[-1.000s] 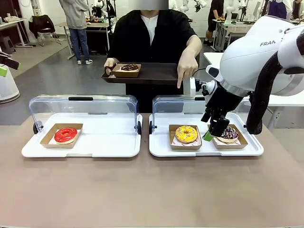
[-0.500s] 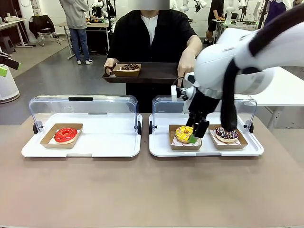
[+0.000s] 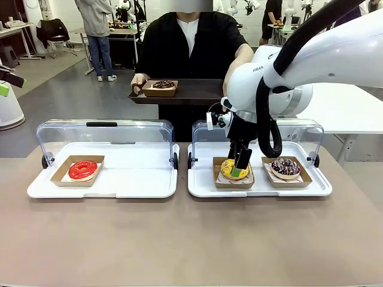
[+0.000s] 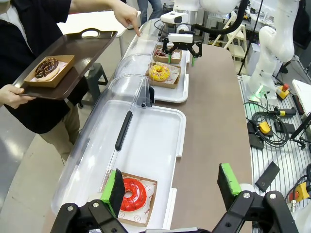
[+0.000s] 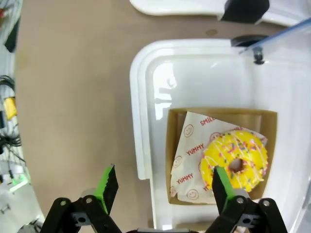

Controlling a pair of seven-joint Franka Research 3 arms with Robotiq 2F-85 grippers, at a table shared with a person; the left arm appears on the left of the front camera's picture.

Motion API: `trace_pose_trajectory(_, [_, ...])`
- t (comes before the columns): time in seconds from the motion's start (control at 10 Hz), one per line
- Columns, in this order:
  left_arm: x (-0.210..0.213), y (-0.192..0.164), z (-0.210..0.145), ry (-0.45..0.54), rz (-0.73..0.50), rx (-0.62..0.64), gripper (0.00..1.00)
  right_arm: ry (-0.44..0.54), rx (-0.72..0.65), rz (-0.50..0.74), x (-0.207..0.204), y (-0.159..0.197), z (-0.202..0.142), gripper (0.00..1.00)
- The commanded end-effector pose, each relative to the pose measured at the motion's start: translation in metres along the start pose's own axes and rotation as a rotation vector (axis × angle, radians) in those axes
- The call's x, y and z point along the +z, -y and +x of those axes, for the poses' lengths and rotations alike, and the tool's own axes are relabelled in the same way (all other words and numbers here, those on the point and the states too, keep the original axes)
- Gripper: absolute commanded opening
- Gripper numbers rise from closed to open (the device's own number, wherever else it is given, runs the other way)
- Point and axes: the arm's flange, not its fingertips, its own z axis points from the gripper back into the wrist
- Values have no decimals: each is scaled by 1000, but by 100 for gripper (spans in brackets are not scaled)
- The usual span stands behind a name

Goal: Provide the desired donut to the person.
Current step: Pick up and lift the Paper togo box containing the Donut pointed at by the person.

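The left jaws stand wide apart and empty high up, off to the left of the left white tray (image 4: 160,145), where a red donut (image 4: 132,194) lies in its paper box. The right arm (image 3: 311,60) comes in from the right and bends down over the right white tray (image 3: 257,190), wrist pointing steeply downward. The right jaws, also apart, hang just over the yellow donut (image 3: 226,168); whether a pad touches it I cannot tell. A sprinkled chocolate donut (image 3: 286,167) lies beside. Behind the table (image 3: 179,239), the person (image 3: 191,42) holds a brown tray (image 3: 197,92) with one hand (image 3: 139,79); the other hand (image 4: 127,14) points a finger down toward the right tray.
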Motion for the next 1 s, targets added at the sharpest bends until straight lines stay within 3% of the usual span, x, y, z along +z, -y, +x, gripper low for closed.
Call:
trace_pose_trajectory(0.0, [1,2,0,1,1,10,100,-97,-109,-97,-2,-11,4,100])
trace_pose_trajectory(0.1, [1,2,0,1,1,10,100,0,0,0,0,0,0,100])
trace_pose_trajectory(0.5, [1,2,0,1,1,10,100,-25,-20,-24,0,-1,3,100])
trace_pose_trajectory(0.7, [1,2,0,1,1,10,100,-80,-72,-141,-3,-11,-12,100])
trace_pose_trajectory(0.9, [1,2,0,1,1,10,100,-79,-86,-145,-6,-14,-26,100])
